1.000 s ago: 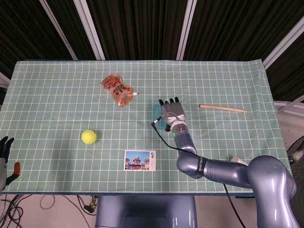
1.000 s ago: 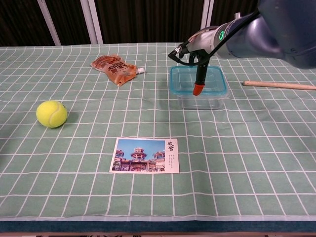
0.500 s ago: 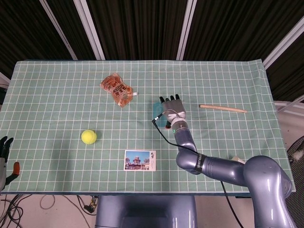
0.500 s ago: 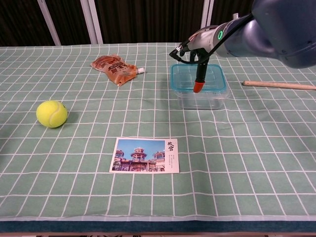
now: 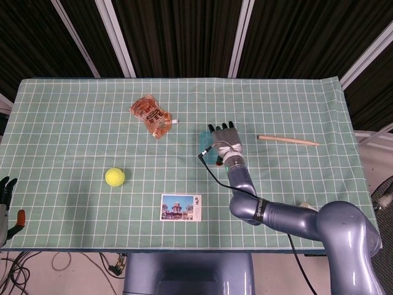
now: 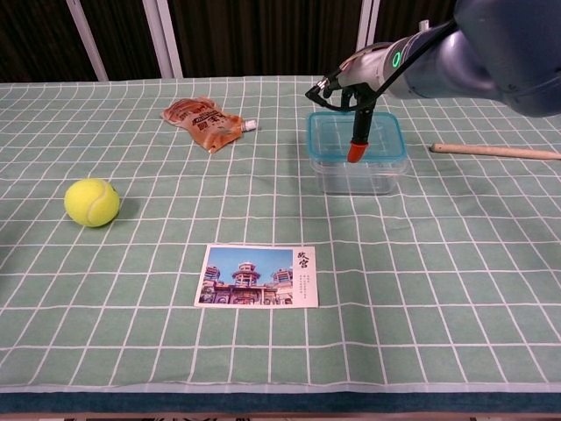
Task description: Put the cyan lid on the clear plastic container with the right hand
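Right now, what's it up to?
The right hand is over the container near the table's middle, with the cyan lid already sitting on top. One orange-tipped finger points down at the lid; whether it touches is unclear. The left hand hangs at the table's near left edge, holding nothing. A ball, postcard, pouch and stick lie untouched.

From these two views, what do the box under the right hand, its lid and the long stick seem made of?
Container: clear, glossy plastic; the cloth shows through.
Cyan lid: translucent tinted plastic, probably.
Stick: pale and matte, likely wood or bamboo.
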`<state>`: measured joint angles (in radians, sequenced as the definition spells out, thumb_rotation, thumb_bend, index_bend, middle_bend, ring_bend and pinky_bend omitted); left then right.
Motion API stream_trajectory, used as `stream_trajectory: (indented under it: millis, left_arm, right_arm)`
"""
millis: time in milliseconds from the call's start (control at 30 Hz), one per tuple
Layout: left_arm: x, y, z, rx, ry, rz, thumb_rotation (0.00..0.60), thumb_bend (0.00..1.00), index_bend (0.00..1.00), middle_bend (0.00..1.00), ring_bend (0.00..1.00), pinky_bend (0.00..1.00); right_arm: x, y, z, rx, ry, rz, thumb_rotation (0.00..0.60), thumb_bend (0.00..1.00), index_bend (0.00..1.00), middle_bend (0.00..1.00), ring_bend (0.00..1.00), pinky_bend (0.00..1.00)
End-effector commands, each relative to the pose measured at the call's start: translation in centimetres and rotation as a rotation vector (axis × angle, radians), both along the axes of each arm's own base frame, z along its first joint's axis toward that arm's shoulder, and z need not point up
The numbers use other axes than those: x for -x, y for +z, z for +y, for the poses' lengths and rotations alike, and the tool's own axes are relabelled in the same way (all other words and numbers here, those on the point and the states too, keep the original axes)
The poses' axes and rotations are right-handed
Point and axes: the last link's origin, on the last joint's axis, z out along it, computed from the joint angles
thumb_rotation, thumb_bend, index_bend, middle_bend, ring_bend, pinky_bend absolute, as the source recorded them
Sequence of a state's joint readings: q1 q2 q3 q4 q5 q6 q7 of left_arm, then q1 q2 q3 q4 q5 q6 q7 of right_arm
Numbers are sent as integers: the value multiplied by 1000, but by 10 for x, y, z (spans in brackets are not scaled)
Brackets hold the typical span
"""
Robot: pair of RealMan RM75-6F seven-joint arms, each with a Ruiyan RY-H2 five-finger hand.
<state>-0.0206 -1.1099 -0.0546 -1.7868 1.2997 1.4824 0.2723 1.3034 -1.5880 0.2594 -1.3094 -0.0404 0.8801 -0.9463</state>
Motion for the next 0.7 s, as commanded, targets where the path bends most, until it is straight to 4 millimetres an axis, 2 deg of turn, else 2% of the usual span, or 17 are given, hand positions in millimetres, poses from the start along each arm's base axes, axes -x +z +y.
stream_trajectory:
  millis: [33,700]
  left_arm:
    - [0,0,0,0,0,0,600,503,49,0,0,0]
    - [0,1,0,-2,-2,-2,600,504,49,0,0,0]
  right_arm:
    - [0,0,1,-2,-1,0,600,240,0,453,108,0]
    - [3,-6,6,-21,3,11,600,239,0,453,109,0]
